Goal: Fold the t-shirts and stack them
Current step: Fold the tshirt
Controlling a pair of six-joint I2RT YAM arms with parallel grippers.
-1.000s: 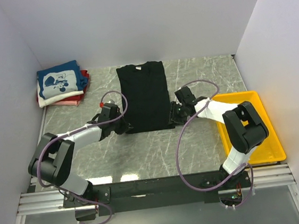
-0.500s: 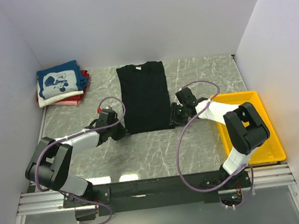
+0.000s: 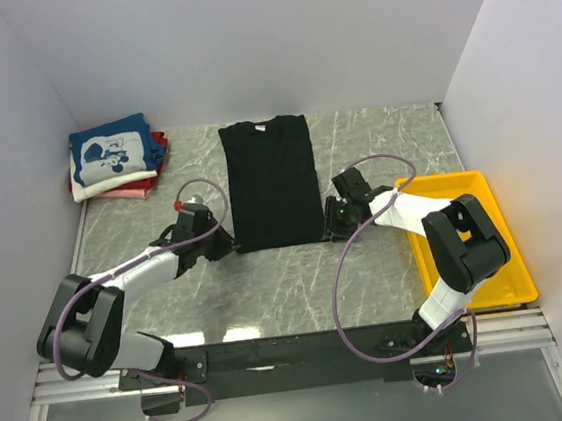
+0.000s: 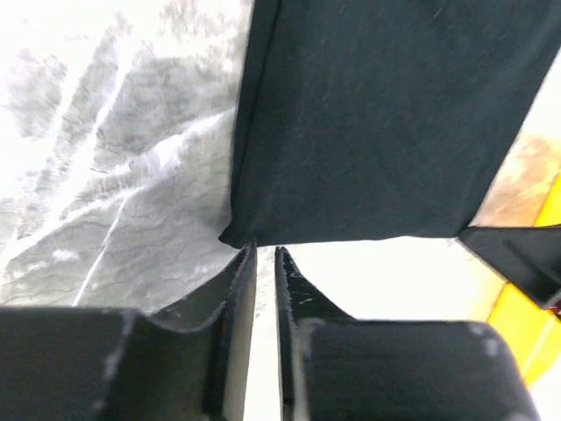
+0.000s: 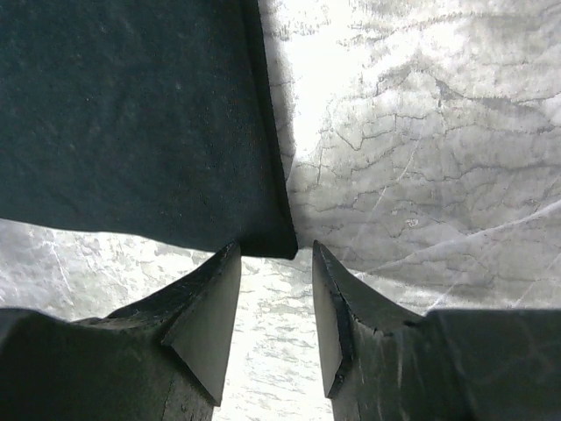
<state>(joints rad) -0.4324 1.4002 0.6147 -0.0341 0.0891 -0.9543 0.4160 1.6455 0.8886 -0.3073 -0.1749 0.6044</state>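
The large black t-shirt (image 3: 272, 179) lies flat mid-table, folded into a long narrow strip. Its near left corner (image 4: 241, 235) sits just ahead of my left gripper (image 4: 264, 252), whose jaws stand a narrow slit apart with only bright table between them. My left gripper (image 3: 225, 244) rests beside that corner. The near right corner (image 5: 270, 242) lies just past the tips of my right gripper (image 5: 276, 250), which is open and empty. My right gripper (image 3: 330, 223) is beside the strip's right edge. The folded blue shirt (image 3: 109, 153) tops a white (image 3: 86, 188) and a red one (image 3: 136, 191) at the back left.
A yellow plastic tray (image 3: 506, 239) stands along the right side of the table, partly under my right arm. White walls close in the left, back and right. Grey marble tabletop (image 3: 268, 282) runs between the shirt and the arm bases.
My left gripper has slid toward the front and to the left off the black shirt's near left corner, and its jaws have parted a little. The right gripper has barely moved.
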